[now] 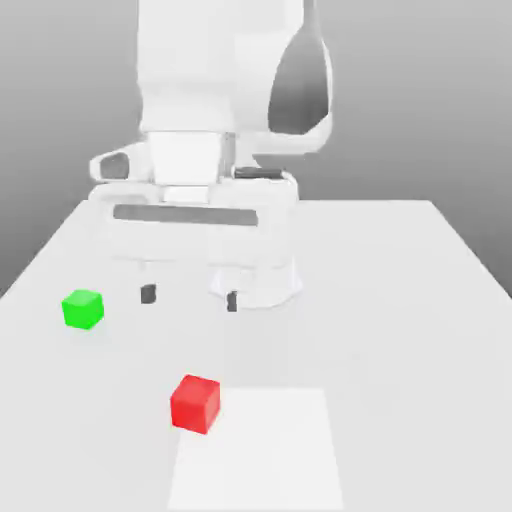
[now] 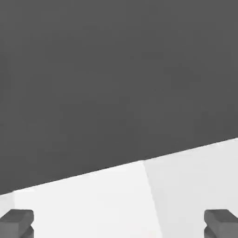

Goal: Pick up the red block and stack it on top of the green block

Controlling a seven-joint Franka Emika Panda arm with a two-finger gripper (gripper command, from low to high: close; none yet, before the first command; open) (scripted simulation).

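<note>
The red block [image 1: 195,403] lies on the white table [image 1: 400,330], toward the front and a little to the exterior view's left of centre. Farther back on that same side sits the green block [image 1: 83,308]. My gripper [image 1: 190,296] hangs above the table behind the red block and to the right of the green one, touching neither. Its two dark fingertips [image 1: 148,293] stand wide apart with nothing between them. In the hand view the fingertips [image 2: 17,222] show far apart over bare table.
A brighter white rectangular patch [image 1: 257,450] marks the table at the front, just right of the red block. The arm's white base [image 1: 250,270] stands behind the gripper. The table's far edge [image 2: 116,166] meets a dark grey background.
</note>
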